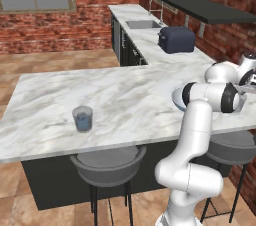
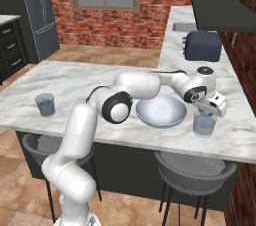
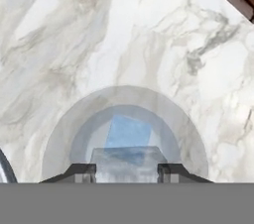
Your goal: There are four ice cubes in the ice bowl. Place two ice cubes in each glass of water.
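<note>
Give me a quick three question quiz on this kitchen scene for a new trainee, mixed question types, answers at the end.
1. True or false: the gripper holds an ice cube above a glass of water.
2. Multiple choice: next to that glass, the ice bowl sits on A) a stool, B) the marble counter, C) the sink.
3. Fill in: beyond the bowl, farther along the counter, stands a dark blue ____.

Key: 1 true; 2 B; 3 toaster.
</note>
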Controlling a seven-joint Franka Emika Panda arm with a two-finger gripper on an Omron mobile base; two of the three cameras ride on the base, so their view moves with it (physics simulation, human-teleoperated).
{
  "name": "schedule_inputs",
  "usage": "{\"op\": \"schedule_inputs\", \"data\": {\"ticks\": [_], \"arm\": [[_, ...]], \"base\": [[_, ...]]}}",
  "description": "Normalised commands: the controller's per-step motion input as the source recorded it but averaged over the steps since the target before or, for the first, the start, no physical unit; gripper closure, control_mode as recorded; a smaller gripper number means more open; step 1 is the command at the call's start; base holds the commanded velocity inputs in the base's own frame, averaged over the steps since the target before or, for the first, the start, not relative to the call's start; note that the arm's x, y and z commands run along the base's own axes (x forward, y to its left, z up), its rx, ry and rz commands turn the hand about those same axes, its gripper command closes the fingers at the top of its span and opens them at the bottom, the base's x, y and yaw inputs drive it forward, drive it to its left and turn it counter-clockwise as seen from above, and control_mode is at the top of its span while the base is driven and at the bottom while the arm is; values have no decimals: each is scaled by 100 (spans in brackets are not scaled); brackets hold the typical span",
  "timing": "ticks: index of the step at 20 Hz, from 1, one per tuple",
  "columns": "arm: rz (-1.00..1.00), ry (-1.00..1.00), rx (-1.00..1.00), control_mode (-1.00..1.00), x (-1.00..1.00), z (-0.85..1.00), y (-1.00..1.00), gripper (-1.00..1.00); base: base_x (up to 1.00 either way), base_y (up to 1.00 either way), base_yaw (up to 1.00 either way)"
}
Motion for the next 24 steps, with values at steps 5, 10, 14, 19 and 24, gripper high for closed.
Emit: {"op": "schedule_inputs", "data": {"ticks": [5,10,14,19,24], "arm": [[-4,0,0,-100,6,-16,0,100],[-4,0,0,-100,2,-8,0,-100],[-4,0,0,-100,1,-8,-2,-100],[-4,0,0,-100,0,-10,-3,-100],[-4,0,0,-100,0,-8,-5,-100]], "base": [[0,0,0],[0,0,0],[0,0,0],[0,0,0],[0,0,0]]}}
